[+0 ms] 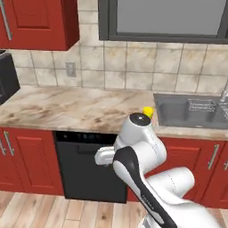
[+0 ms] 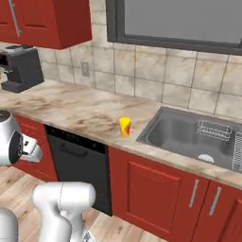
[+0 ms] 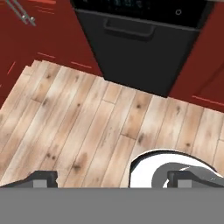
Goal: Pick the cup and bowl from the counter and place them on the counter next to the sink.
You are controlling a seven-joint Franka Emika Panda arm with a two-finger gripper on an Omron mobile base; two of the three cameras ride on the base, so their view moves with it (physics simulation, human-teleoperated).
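**Cup waits by the sink, hand points at the floor**

The black coffee machine (image 2: 21,68) sits far left on the beige marbled stone counter (image 2: 71,111). The small yellow cup (image 2: 124,127) stands upright near the front edge, at about nine o'clock from the grey metal sink (image 2: 165,134). A wire rack (image 2: 213,129) lies in the sink. The gripper (image 3: 111,180) is wide open, holds nothing, and faces the wooden floor (image 3: 78,127). I see no bowl.

Wooden floor (image 3: 78,127) below black dishwasher (image 3: 140,43)
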